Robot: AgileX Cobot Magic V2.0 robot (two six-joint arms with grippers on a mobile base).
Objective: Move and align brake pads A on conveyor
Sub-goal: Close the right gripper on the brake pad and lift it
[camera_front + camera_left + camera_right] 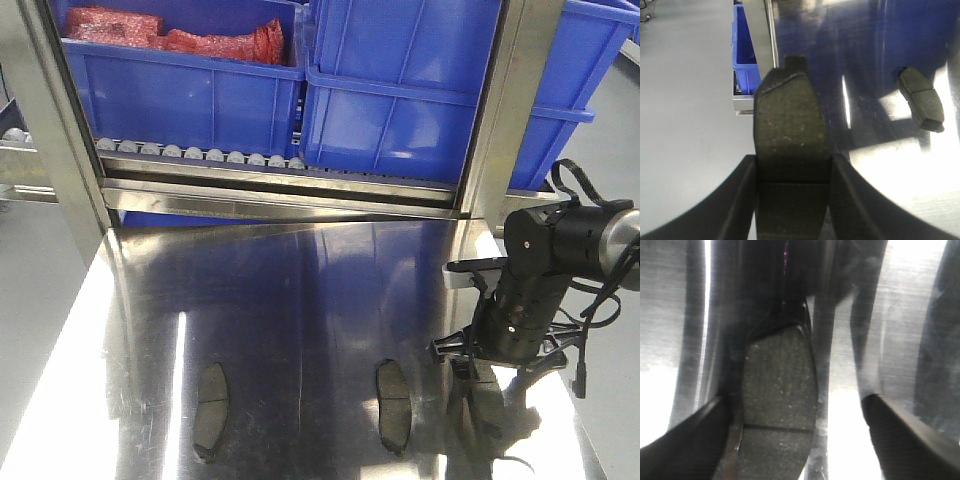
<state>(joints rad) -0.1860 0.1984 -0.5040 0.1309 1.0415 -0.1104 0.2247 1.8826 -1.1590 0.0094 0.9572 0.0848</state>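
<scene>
Exterior front-facing view: shiny steel tabletop [300,300]; two flat dark-grey curved brake pads [210,410] [393,405] at 7 and 5 o'clock. Left gripper [792,170] clamps a third pad [790,115]. Right gripper [795,405] is spread, straddling a fourth pad [780,375]. Pads look stiff, dense: pinch long edges. Steel slick, glaring; roller conveyor visible under the blue bins.

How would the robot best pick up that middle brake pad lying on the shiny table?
Come straight down from above and pinch its two long edges near the middle. The pad lies flat on the steel table, so only its narrow width offers opposing sides.
</scene>
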